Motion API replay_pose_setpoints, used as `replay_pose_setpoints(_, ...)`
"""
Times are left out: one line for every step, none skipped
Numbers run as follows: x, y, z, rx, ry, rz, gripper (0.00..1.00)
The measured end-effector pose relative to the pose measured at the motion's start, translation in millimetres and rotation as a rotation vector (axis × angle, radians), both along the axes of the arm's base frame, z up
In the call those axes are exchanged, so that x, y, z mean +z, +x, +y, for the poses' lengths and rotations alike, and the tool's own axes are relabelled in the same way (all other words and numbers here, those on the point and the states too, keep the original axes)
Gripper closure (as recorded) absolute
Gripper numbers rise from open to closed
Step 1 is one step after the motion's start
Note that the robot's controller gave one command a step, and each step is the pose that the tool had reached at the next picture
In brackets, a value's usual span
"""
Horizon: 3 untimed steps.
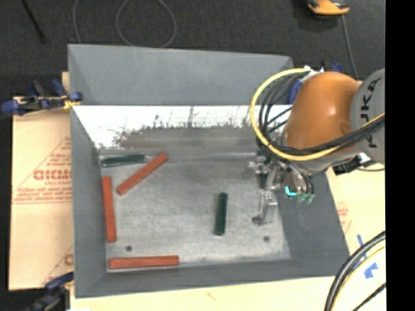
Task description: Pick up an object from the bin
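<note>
**Gripper low at the bin's right side, green bar just to its left**

Camera view: The bin (181, 76) has sloping grey walls around a flat floor. The gripper (261, 218) hangs low over bare floor near the floor's right edge, close to the foot of the right wall, with the orange wrist cover and looped cables above it. It holds nothing that can be seen, and it is not clear whether its jaws are apart or together.

The nearest thing is the green bar (221, 214), lying flat just left of the gripper and apart from it. Its long axis runs almost from the far wall to the near wall, with the far end tipped slightly to the right. Bare floor lies on every side of it, and the widest open stretch is to its left.

The other pieces keep to the edges. The left red bar (109, 209) lies along the left floor edge. The front red bar (144, 262) lies along the near edge. A slanted red bar (142, 173) and a dark bar (123, 161) sit in the far left corner, well apart from the gripper.
</note>
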State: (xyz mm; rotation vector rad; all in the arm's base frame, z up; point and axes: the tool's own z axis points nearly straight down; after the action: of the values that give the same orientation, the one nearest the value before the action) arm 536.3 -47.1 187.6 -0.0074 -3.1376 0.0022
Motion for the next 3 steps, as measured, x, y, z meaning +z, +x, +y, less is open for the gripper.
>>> replay_pose_setpoints(-118, 8.2, 13, 0.224, 0.000, -0.011, 0.00)
replay_pose_setpoints(-114, -60.1, -33, 0.326, -0.002, -0.026, 0.00)
replay_pose_setpoints(-117, -11.3, 129, 0.605, 0.004, -0.010, 0.00)
